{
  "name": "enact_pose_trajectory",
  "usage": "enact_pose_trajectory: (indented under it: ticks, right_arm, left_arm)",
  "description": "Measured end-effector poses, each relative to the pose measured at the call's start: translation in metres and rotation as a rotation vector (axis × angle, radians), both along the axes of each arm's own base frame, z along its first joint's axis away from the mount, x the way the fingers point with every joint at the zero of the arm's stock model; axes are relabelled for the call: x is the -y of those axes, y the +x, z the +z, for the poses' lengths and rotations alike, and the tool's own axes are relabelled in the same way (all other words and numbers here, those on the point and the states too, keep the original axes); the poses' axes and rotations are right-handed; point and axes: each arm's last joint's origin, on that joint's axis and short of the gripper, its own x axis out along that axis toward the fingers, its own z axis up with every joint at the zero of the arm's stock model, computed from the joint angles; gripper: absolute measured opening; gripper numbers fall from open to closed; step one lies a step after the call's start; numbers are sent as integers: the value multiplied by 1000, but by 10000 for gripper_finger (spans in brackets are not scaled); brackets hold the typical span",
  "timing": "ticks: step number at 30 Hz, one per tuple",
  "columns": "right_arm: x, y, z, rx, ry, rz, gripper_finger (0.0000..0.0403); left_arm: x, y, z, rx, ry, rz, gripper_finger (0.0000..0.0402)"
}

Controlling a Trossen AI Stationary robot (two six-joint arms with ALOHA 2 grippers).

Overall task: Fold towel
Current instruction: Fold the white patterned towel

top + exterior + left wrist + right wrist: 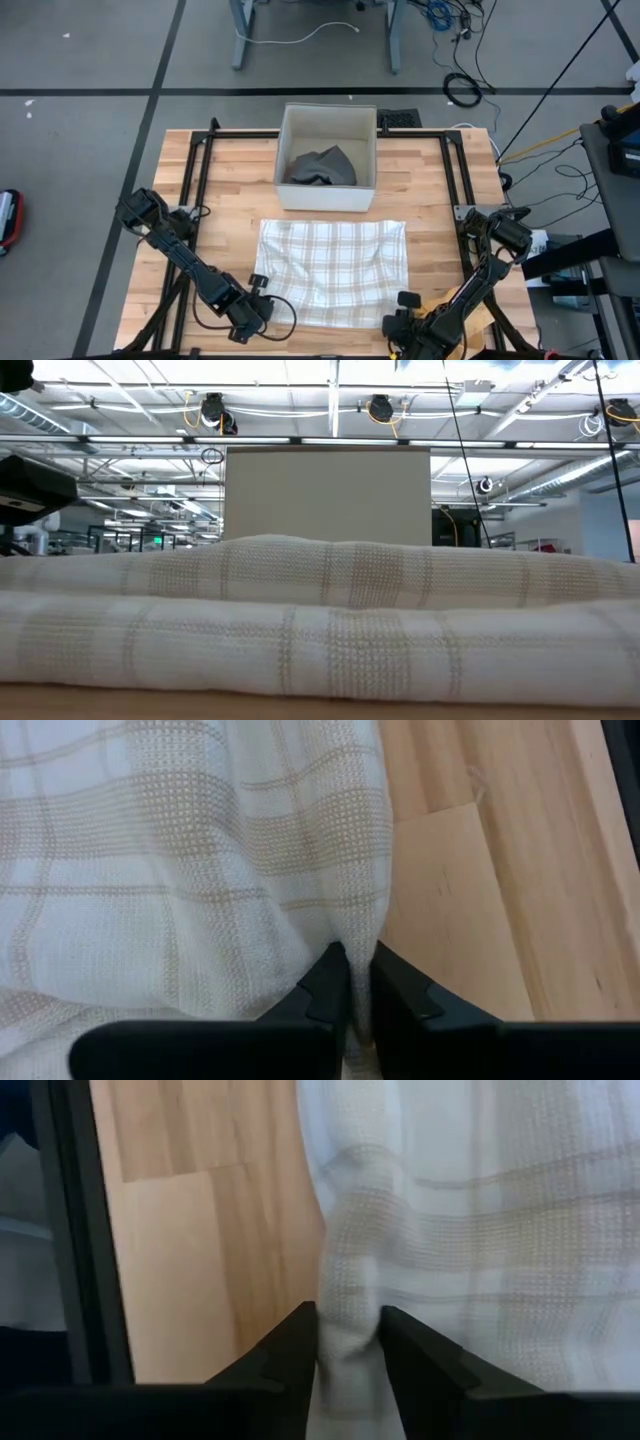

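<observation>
A white towel with beige checks (pixel 333 270) lies spread flat on the wooden table, its near part rumpled; in the low view the towel (pixel 320 620) fills the width as two soft ridges. My left gripper (pixel 252 300) is at the towel's near left corner, shut on its edge. At the near right corner my right gripper (pixel 406 304) is closing on a bunched ridge of the cloth. Both point steeply down. My left gripper pinches the towel's left side edge (pixel 360 935) near the near corner between its two fingers (pixel 330 982), coming from above. The cloth rises in a thin fold between them; the towel lies on the table. My right gripper is closing on a bunched ridge of cloth (pixel 350 1295) at the towel's right edge between its fingers (pixel 298 1342), from above. Several layers are gathered there, and the towel still lies on the table.
A white open box (pixel 300 190) holding a dark grey cloth (pixel 322 167) stands just beyond the towel's far edge. Black frame rails (pixel 190 185) run along the table's left and right sides. Bare wood (pixel 480 890) lies beside both towel corners.
</observation>
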Motion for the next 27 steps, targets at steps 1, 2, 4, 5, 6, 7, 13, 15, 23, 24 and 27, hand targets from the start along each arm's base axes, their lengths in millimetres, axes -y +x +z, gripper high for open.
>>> enact_pose_trajectory:
  ticks: [1,2,4,5,6,7,13,15,23,24,27]
  right_arm:
    - [0,0,0,-7,-2,-6,100]
    - [1,-1,-1,-15,-7,-13,93]
    - [2,-2,-1,-30,-16,-17,73]
    - [3,-3,-1,-36,-23,-15,59]
    - [3,-3,-1,-39,-28,-6,44]
    - [3,-4,-1,-43,-34,5,27]
    - [7,-7,10,-56,-46,46,7]
    - [9,-9,22,-40,-31,64,4]
    - [35,-27,93,125,-55,117,2]
    - [41,-31,103,150,-61,129,1]
    - [59,-42,139,262,-61,177,1]
  left_arm:
    - [0,0,0,0,0,-2,39]
    - [1,-1,0,1,1,-3,39]
    - [1,-2,2,7,-3,-7,38]
    - [2,-2,3,11,-8,-9,38]
    - [2,-3,5,15,-14,-11,37]
    - [2,-3,6,18,-17,-12,35]
    - [9,0,26,33,-3,-68,20]
    - [12,2,38,24,28,-103,15]
    - [13,6,115,6,309,-144,7]
    - [11,6,129,10,352,-138,7]
    - [3,2,175,41,477,-120,6]
